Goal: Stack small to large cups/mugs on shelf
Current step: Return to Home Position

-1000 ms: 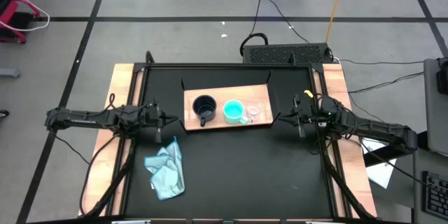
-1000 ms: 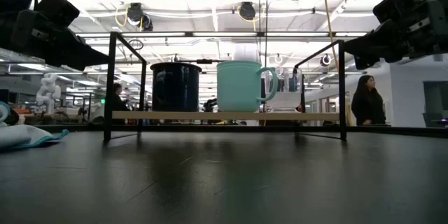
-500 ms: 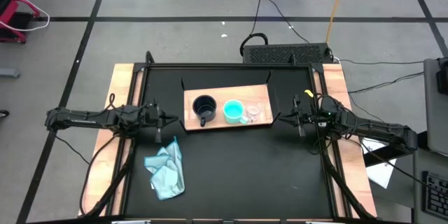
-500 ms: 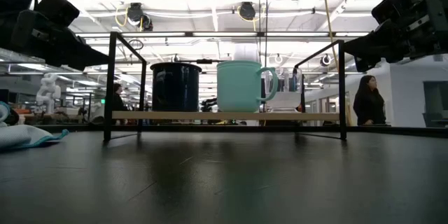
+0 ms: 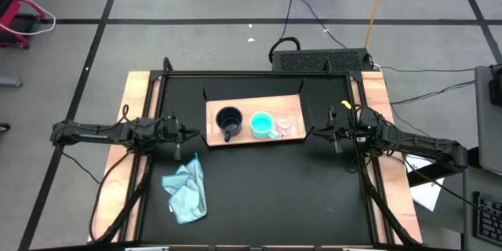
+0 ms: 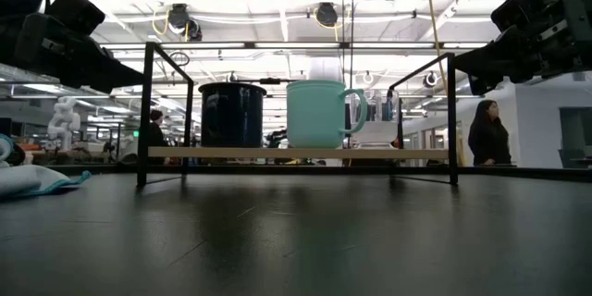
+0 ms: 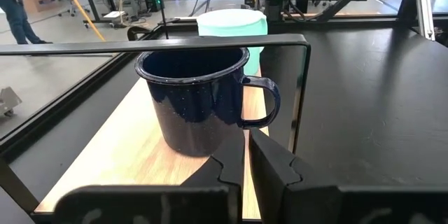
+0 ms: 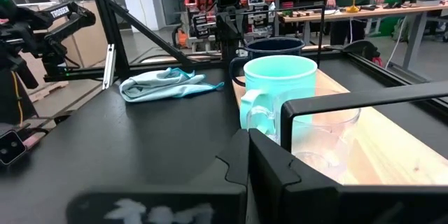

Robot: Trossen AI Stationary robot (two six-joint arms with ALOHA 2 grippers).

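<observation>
Vessels are lined up three in a row on the wooden shelf [image 5: 243,103], which is set toward the far middle of the black table [image 5: 267,204]. The dark navy mug [image 5: 228,120] is placed at the end nearest the left arm, with its handle turned toward the table's near edge. The turquoise mug [image 5: 262,124] is stood just beside it in the middle, its handle turned toward the clear glass cup [image 5: 287,124]. That cup is set at the end nearest the right arm, close against the turquoise mug; whether the two touch cannot be told. All three are upright, mouths up. Pale speckles are seen on the navy mug's enamel.

The left gripper [image 5: 190,133] is held above the table just off the shelf's left end, pointed at the navy mug. Its fingers [image 7: 269,164] are pressed together with only a thin slit between them, and nothing is gripped. The right gripper [image 5: 318,132] is held near the shelf's right end, pointed at the glass cup, with its fingers [image 8: 273,164] likewise brought together on nothing.

A light blue cloth [image 5: 187,192] is crumpled on the table near the left arm, well apart from the shelf. A person [image 6: 486,134] in dark clothing is seen in the room beyond.
</observation>
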